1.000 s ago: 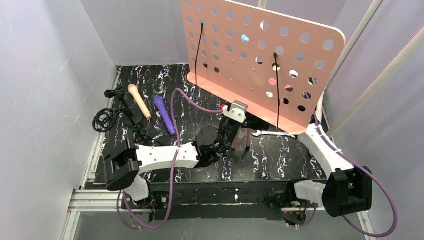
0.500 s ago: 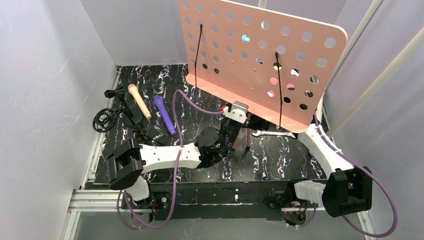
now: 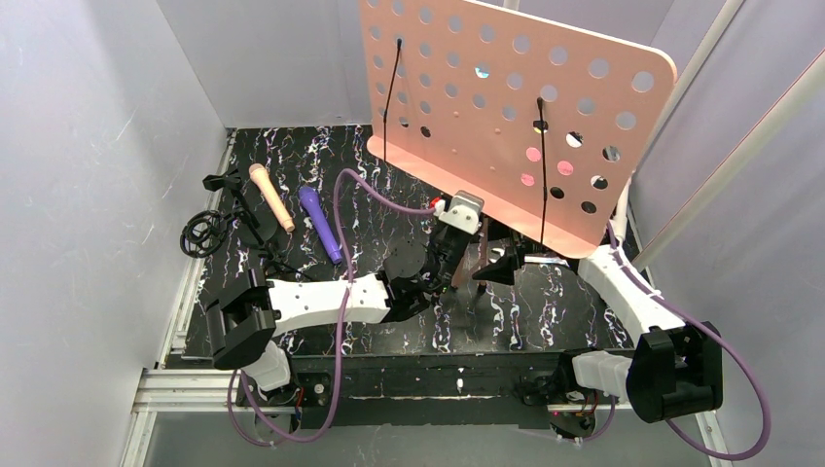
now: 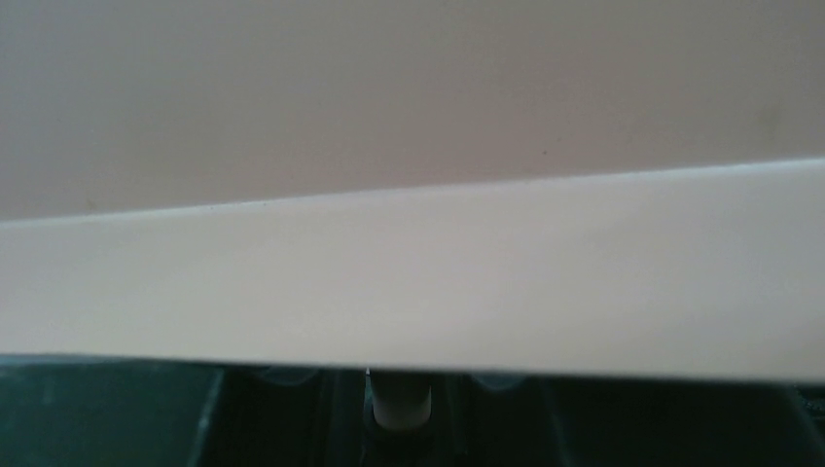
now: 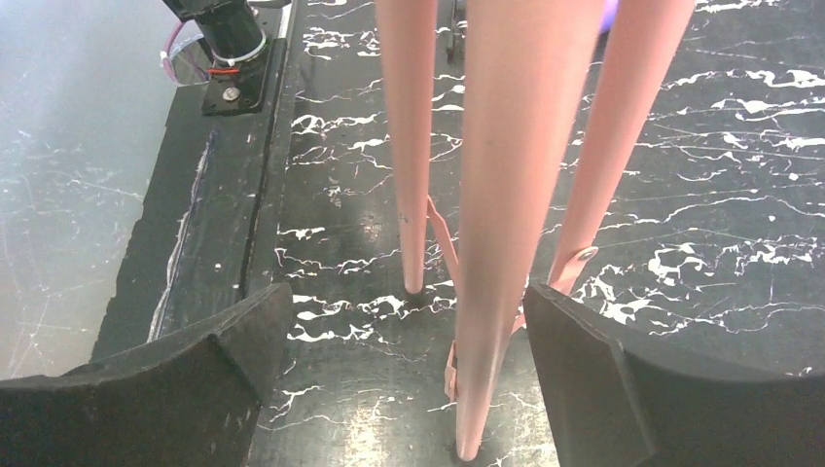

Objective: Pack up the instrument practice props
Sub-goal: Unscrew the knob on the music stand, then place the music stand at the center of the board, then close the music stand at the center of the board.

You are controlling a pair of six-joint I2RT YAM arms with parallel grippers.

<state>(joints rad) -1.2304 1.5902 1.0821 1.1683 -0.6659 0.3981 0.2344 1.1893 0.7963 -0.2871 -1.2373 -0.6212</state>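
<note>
The right gripper (image 5: pixel 404 306) stands spread, the legs (image 5: pixel 506 195) of the rest (image 3: pixel 486 107) between its fingers. The left gripper (image 3: pixel 457 251), fingers just under the rest, cannot be judged spread or pinching.

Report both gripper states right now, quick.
Left gripper: at the stand's post, under the pink rest; open or shut cannot be told.
Right gripper: open, straddling the tripod legs, holding nothing.

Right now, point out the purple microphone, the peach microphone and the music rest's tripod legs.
purple toy microphone (image 3: pixel 323 226), top view, middle of its handle.
peach toy microphone (image 3: pixel 273 199), top view, middle of its handle.
tripod legs (image 5: pixel 511 195), right wrist view, middle leg's shaft.
</note>
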